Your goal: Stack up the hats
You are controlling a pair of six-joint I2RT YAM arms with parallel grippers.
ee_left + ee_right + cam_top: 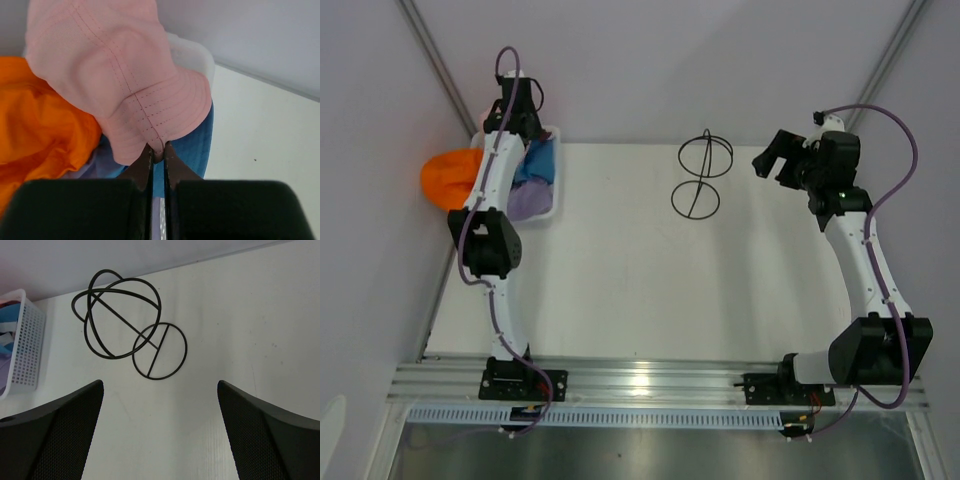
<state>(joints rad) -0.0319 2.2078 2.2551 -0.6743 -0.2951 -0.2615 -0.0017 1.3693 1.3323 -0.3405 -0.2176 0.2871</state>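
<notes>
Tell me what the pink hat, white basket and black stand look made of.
The pink hat looks like soft matte woven fabric, perhaps cotton: stitched rows ring its brim. The white basket seems rigid plastic: a moulded grid of holes. The black stand appears thin metal wire, bent into hoops.

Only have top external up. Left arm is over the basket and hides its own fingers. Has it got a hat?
Observer: Yes. The left wrist view shows the left gripper shut on the brim of the pink hat.
Operator: What's around that hat?
Observer: The orange hat lies beside it, and the blue hat is under the pinched brim.
Operator: Right gripper carrying anything?
Observer: No. The right gripper is open with nothing between its fingers, and it faces the wire stand.
</notes>
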